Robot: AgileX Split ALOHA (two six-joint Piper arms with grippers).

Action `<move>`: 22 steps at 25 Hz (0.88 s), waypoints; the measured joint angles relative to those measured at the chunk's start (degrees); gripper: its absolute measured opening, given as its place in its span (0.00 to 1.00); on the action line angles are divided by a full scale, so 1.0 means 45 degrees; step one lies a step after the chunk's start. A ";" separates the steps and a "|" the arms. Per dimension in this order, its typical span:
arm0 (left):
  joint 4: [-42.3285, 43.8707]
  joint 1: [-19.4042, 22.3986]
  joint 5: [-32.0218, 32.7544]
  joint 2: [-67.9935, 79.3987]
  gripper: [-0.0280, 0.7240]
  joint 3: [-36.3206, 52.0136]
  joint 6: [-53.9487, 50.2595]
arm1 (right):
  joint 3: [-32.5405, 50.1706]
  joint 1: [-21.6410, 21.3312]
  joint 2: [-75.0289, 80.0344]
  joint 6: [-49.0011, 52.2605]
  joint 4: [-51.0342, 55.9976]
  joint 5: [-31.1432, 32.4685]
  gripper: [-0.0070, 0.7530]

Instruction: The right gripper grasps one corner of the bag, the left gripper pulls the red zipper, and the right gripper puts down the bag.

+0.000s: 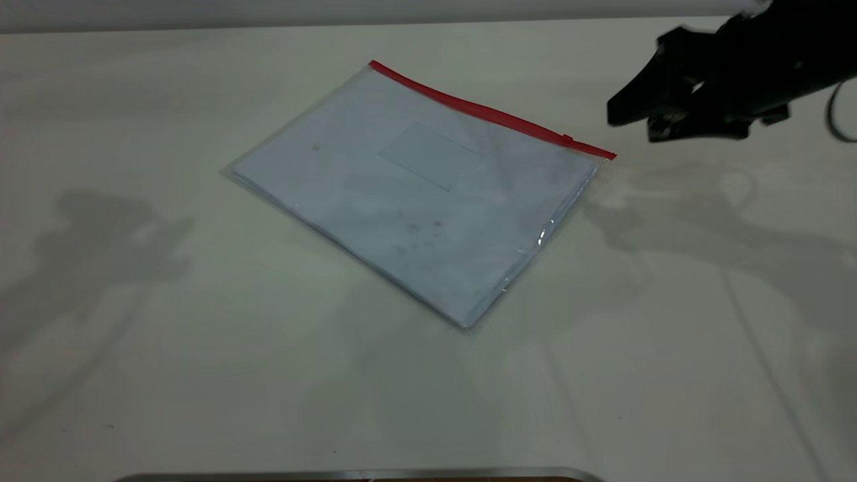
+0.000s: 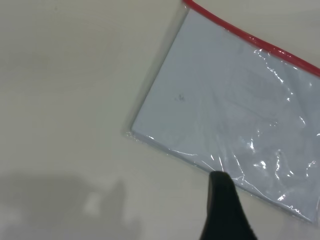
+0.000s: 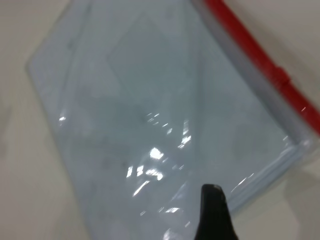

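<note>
The bag (image 1: 415, 194) lies flat on the white table, a clear pouch with white paper inside and a faint label window. The red zipper (image 1: 489, 110) runs along its far long edge, with the slider tab (image 1: 567, 139) near the right end. My right gripper (image 1: 633, 124) hovers open and empty above the table, just right of the zipper-end corner. Its wrist view shows one finger (image 3: 212, 210) by the bag's short side edge. My left gripper (image 2: 222, 200) is outside the exterior view. It shows only as a black wedge above the bag's (image 2: 225, 110) near edge, away from the zipper (image 2: 250, 37).
Bare white table (image 1: 201, 368) surrounds the bag on all sides. A metal rim (image 1: 348, 474) runs along the table's front edge. A looped black cable (image 1: 837, 114) hangs by the right arm. The left arm's shadow falls on the table at the left.
</note>
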 joint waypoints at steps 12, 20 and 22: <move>-0.0083 0.0000 -0.0382 0.0015 0.73 -0.0044 0.0212 | -0.2822 -0.0786 0.3343 0.0297 -0.0253 0.1042 0.75; -0.0087 0.0000 -0.0576 0.0015 0.73 -0.0044 0.0239 | -0.3058 -0.0384 0.4197 0.0137 0.1098 0.1763 0.74; -0.0087 0.0000 -0.0585 0.0015 0.73 -0.0044 0.0255 | -0.3171 -0.0074 0.4251 0.0051 0.1251 0.1835 0.74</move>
